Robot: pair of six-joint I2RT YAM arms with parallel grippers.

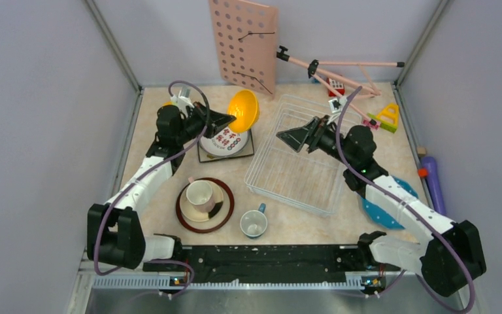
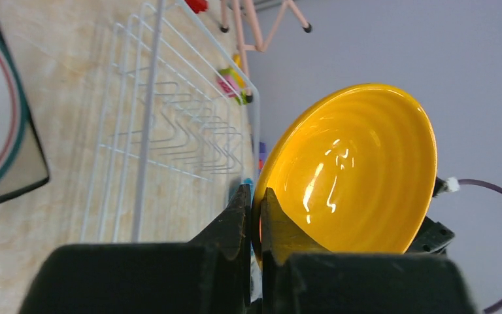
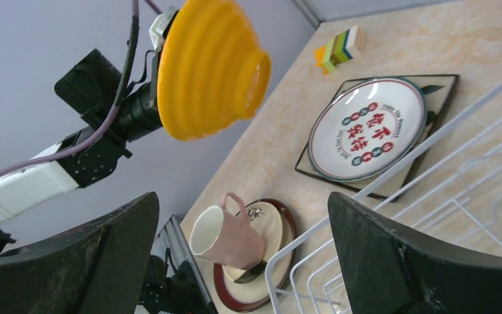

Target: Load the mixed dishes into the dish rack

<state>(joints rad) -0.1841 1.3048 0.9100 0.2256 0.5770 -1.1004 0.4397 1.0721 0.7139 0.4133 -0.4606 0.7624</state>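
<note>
Near: blue-grey ceramic mug (image 1: 253, 223) and pink cup (image 1: 200, 193) on stacked plates (image 1: 226, 210), left of the white wire dish rack (image 1: 281, 176).
Right hand (image 1: 293, 136): wide, empty, above the rack's far-left part.
Left hand (image 2: 251, 196): pinching the rim of the ribbed yellow bowl (image 2: 350, 170), off the desk.
Key relation: bowl just beyond the rack's far-left corner, mouth facing away; the carry likely goes rightward.
Hidden: blue polka-dot plate (image 1: 382, 210), right of the rack, partly under the right arm.

Bright, even overhead light, soft shadows. White glare streaks the glossy yellow ribbed bowl (image 2: 353, 170); just below it the left gripper (image 2: 255, 194) is out of focus.
</note>
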